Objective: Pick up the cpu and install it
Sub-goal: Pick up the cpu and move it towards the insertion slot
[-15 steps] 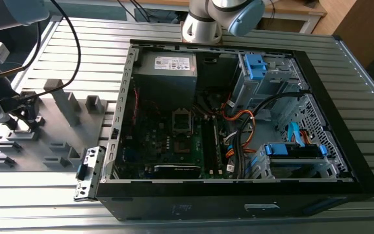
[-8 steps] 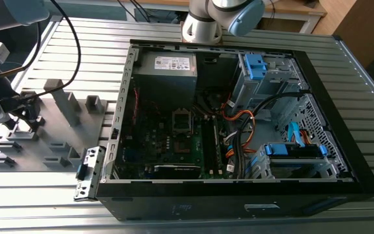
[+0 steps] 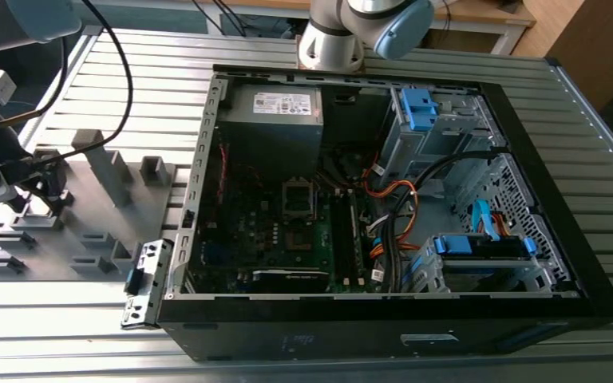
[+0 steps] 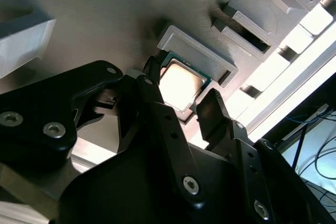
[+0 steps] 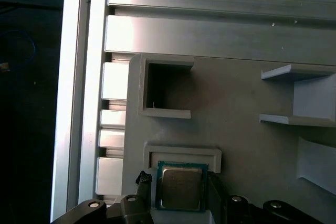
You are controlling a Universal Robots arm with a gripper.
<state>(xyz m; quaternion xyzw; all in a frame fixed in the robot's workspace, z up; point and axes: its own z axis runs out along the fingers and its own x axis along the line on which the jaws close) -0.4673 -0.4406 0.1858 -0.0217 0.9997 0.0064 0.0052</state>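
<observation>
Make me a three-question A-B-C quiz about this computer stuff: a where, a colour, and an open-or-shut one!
1. Where is the small square silvery-topped cpu? A in the grey plastic tray's pocket B on the floor C in a hand
2. The plastic latches inside the big black computer case are A pink B blue C yellow
3. The case's side is A shut B open C taped
Answers: A, the pocket frames it in both wrist views; B, they look blue; B, boards and cables show.
</observation>
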